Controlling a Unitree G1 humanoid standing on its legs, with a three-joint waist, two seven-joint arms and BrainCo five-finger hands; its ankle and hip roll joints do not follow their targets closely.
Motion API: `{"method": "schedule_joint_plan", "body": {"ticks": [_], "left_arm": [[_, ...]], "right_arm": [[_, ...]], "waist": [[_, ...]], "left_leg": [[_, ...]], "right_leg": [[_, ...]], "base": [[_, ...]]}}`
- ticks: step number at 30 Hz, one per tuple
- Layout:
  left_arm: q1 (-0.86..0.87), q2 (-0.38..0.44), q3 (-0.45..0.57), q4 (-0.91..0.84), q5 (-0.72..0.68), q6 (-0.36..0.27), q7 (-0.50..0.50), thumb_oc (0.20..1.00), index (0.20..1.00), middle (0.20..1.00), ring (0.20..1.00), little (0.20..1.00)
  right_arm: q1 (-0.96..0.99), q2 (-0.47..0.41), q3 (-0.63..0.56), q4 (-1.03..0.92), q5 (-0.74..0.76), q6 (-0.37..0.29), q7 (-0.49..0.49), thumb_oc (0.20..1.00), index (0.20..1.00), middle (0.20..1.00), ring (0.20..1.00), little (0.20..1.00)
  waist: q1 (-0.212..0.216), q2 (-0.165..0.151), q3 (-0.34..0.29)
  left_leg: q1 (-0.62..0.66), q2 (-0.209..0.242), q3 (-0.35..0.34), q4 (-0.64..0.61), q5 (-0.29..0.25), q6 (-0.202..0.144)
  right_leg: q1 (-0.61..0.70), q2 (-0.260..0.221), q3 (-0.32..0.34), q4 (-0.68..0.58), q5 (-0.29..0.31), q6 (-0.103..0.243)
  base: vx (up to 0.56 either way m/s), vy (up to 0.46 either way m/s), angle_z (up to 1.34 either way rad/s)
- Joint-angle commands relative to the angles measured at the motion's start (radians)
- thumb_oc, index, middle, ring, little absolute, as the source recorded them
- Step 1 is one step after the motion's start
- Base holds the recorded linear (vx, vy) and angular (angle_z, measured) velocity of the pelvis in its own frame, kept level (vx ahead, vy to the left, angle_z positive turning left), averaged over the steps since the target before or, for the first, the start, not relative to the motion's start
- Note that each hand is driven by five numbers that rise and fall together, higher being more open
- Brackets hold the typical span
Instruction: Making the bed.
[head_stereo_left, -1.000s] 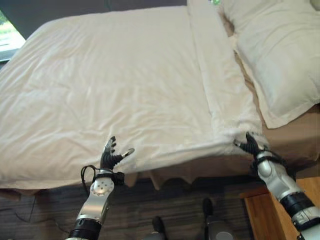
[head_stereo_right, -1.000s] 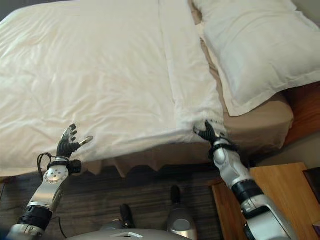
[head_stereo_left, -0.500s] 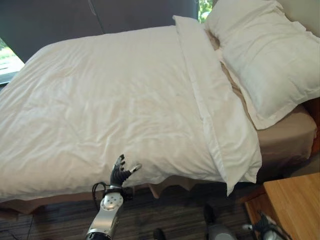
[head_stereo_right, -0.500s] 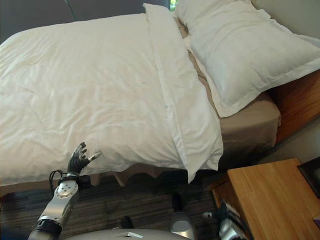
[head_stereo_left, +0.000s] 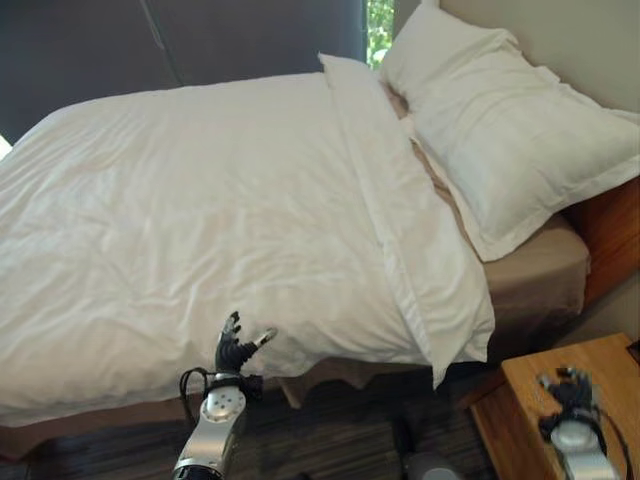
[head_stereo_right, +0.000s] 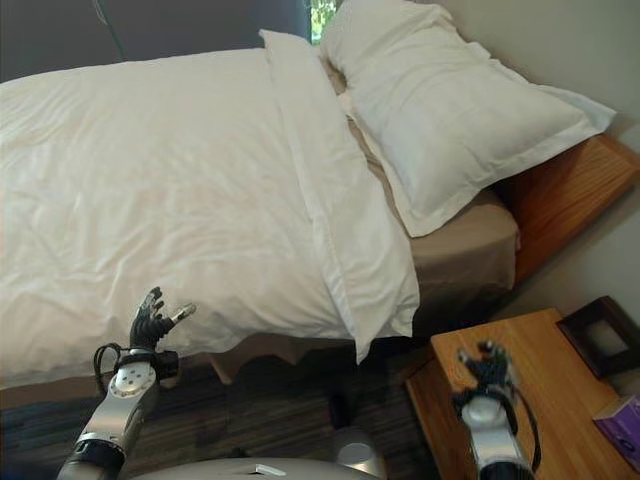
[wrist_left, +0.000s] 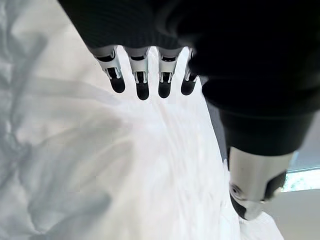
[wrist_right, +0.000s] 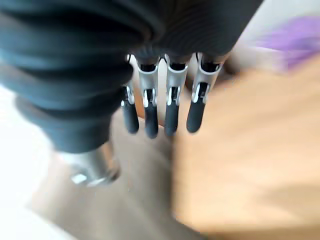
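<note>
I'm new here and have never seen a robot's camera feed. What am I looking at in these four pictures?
A two-armed humanoid robot is making a bed. The two wide pictures come from a stereo camera on its head, looking down. They show a white duvet spread over the bed, its top edge folded back, and a pillow at the headboard. A wooden nightstand stands beside the bed.

The other two pictures come from cameras on the wrists, looking along each hand's fingers. The left hand is at the duvet's near edge, fingers relaxed, gripping nothing. The right hand hovers over the nightstand, fingers straight, also holding nothing.
</note>
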Motion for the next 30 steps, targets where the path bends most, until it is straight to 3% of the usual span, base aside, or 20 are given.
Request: {"method": "schedule_joint_plan", "body": {"ticks": [1, 2, 4, 7, 12, 17, 21, 25, 27, 30], "left_arm": [[-0.051, 0.042, 0.075, -0.068, -0.055, -0.048, 0.003, 1.0, 1.0, 1.0, 1.0, 1.0], [-0.052, 0.044, 0.076, -0.068, -0.055, -0.048, 0.002, 1.0, 1.0, 1.0, 1.0, 1.0], [-0.047, 0.039, 0.075, -0.064, -0.096, -0.05, -0.024, 1.0, 1.0, 1.0, 1.0, 1.0], [-0.018, 0.028, 0.064, -0.06, -0.141, -0.062, -0.049, 1.0, 1.0, 1.0, 1.0, 1.0], [0.002, 0.031, 0.05, -0.059, -0.195, -0.086, -0.069, 1.0, 1.0, 1.0, 1.0, 1.0], [-0.015, 0.047, 0.038, -0.041, -0.22, -0.098, -0.072, 1.0, 1.0, 1.0, 1.0, 1.0], [-0.048, 0.061, 0.027, -0.012, -0.247, -0.111, -0.076, 1.0, 1.0, 1.0, 1.0, 1.0], [-0.094, 0.074, 0.0, 0.02, -0.278, -0.124, -0.087, 1.0, 1.0, 1.0, 1.0, 1.0], [-0.118, 0.075, -0.01, 0.051, -0.271, -0.129, -0.087, 1.0, 1.0, 1.0, 1.0, 1.0], [-0.126, 0.073, -0.007, 0.069, -0.271, -0.137, -0.09, 1.0, 1.0, 1.0, 1.0, 1.0]], "right_arm": [[-0.171, 0.055, -0.062, -0.112, 0.405, -0.203, 0.049, 0.2, 0.2, 0.2, 0.2, 0.2], [-0.173, 0.055, -0.062, -0.109, 0.409, -0.205, 0.051, 0.2, 0.2, 0.2, 0.2, 0.2], [-0.251, 0.15, -0.072, -0.167, 0.755, -0.333, 0.155, 0.2, 0.2, 0.2, 0.2, 0.2], [-0.308, 0.21, -0.068, -0.217, 0.951, -0.418, 0.214, 0.2, 0.2, 0.2, 0.2, 0.2], [-0.411, 0.249, -0.044, -0.223, 1.031, -0.489, 0.22, 0.2, 0.2, 0.2, 0.2, 0.2], [-0.488, 0.261, -0.032, -0.173, 1.04, -0.5, 0.201, 0.2, 0.2, 0.2, 0.2, 0.2], [-0.549, 0.232, -0.023, -0.058, 1.046, -0.481, 0.186, 0.2, 0.2, 0.2, 0.2, 0.2], [-0.597, 0.158, 0.006, 0.201, 1.006, -0.369, 0.19, 0.2, 0.2, 0.2, 0.2, 0.2], [-0.57, 0.162, 0.014, 0.342, 0.97, -0.291, 0.205, 0.2, 0.2, 0.2, 0.2, 0.2], [-0.506, 0.189, 0.011, 0.45, 0.947, -0.243, 0.231, 0.2, 0.2, 0.2, 0.2, 0.2]], "waist": [[0.025, -0.025, 0.041], [0.025, -0.028, 0.041], [0.042, -0.026, 0.039], [0.064, -0.019, 0.035], [0.097, -0.005, 0.036], [0.115, 0.009, 0.048], [0.124, 0.026, 0.069], [0.128, 0.071, 0.122], [0.122, 0.091, 0.152], [0.12, 0.102, 0.177]], "left_leg": [[0.071, -0.005, -0.008, 0.013, -0.096, 0.008], [0.066, -0.005, -0.007, 0.013, -0.089, 0.007], [0.064, -0.004, -0.017, 0.013, -0.087, 0.004], [0.06, -0.004, -0.028, 0.013, -0.082, 0.0], [0.057, -0.007, -0.047, 0.013, -0.078, -0.004], [0.049, -0.008, -0.058, 0.013, -0.071, -0.007], [0.034, -0.013, -0.064, 0.013, -0.065, -0.009], [-0.008, -0.02, -0.051, 0.013, -0.053, -0.013], [-0.036, -0.023, -0.039, 0.013, -0.042, -0.017], [-0.068, -0.021, -0.032, 0.013, -0.032, -0.02]], "right_leg": [[0.08, -0.051, -0.014, 0.019, -0.17, 0.027], [0.075, -0.051, -0.012, 0.019, -0.165, 0.025], [0.078, -0.052, -0.018, 0.019, -0.167, 0.022], [0.081, -0.053, -0.027, 0.019, -0.171, 0.019], [0.09, -0.057, -0.047, 0.019, -0.176, 0.017], [0.091, -0.059, -0.059, 0.019, -0.177, 0.017], [0.08, -0.061, -0.066, 0.019, -0.176, 0.018], [0.037, -0.069, -0.068, 0.019, -0.164, 0.027], [0.002, -0.07, -0.067, 0.019, -0.151, 0.033], [-0.028, -0.069, -0.069, 0.019, -0.144, 0.039]], "base": [[0.0, 0.0, 0.0], [-0.01, -0.011, -0.04], [0.0, 0.0, 0.0], [0.01, -0.003, 0.02], [0.03, -0.013, 0.11], [0.02, -0.023, 0.13], [-0.01, -0.021, 0.15], [-0.06, -0.008, 0.05], [-0.1, -0.01, 0.05], [-0.06, -0.007, 0.03]]}}
